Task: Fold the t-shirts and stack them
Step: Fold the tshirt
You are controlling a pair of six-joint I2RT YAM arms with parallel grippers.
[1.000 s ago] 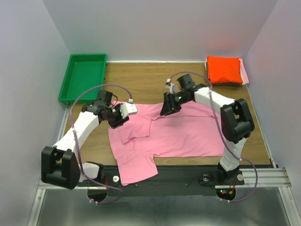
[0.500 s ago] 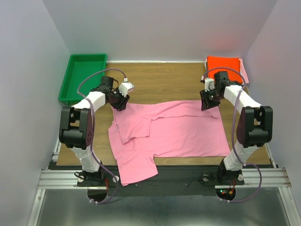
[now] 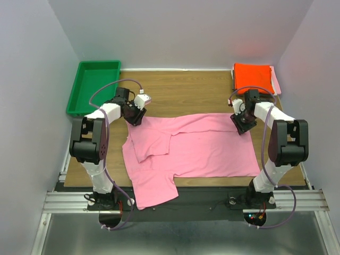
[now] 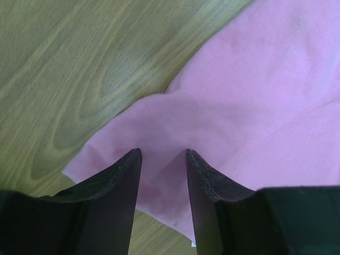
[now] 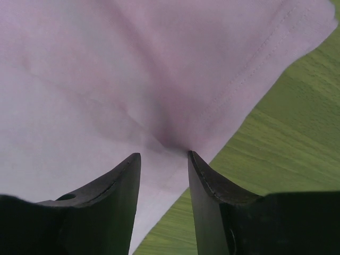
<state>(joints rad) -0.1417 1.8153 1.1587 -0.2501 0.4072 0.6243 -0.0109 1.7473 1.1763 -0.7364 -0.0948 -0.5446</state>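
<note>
Noted pink tee [image 3: 191, 146] flat on tabletop [image 3: 180, 90]; left hand [image 3: 135, 119] at far-left corner, right hand [image 3: 241, 127] at far-right corner, both w/ fingers apart, tips on cloth.

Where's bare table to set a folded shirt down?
Bare table: the far strip between the tray and the orange stack, beyond the pink shirt. Crowded: the shirt covers the middle and near edge, left tool and right tool at its far corners.
</note>
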